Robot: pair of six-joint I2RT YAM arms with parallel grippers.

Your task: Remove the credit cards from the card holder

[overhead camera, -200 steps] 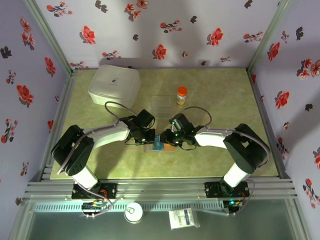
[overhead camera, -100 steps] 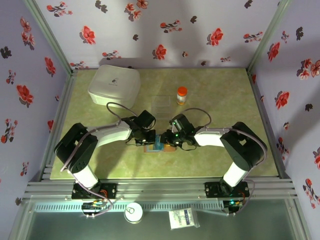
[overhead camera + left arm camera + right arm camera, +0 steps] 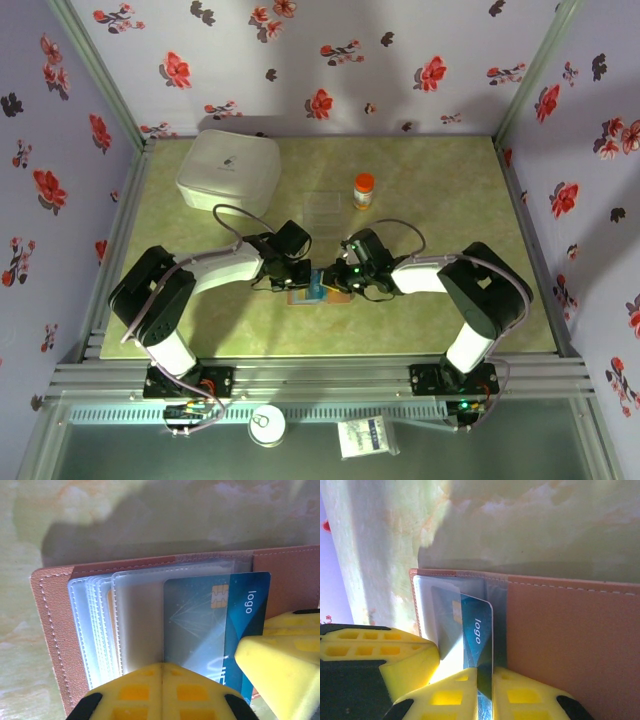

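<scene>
Since a second ago both arms have drawn a little closer over the wallet, which lies where it lay. The glossy blue chip card printed "logo" (image 3: 215,615) (image 3: 476,630) stands partly out of its clear plastic sleeve (image 3: 137,620), inside the flat brown stitched leather card holder (image 3: 50,635) (image 3: 570,640) (image 3: 298,298). The holder is open on the green marbled table (image 3: 420,190), near its front middle. The right gripper (image 3: 483,682) (image 3: 336,284) is closing on the card's free end with its yellow pads. The left gripper (image 3: 162,675) (image 3: 301,280) has its fingers pressed together, tips on the sleeve's edge, seemingly pinning it.

The risks, as I judge them:
- The thin, slick card could slide out of the pinch.
- Sleeve friction could drag the whole holder along if the left tips skid.
- A skewed pull could jam the card's corner in the sleeve.

Well beyond stand a clear tray (image 3: 322,208) and an orange-capped bottle (image 3: 363,190).
</scene>
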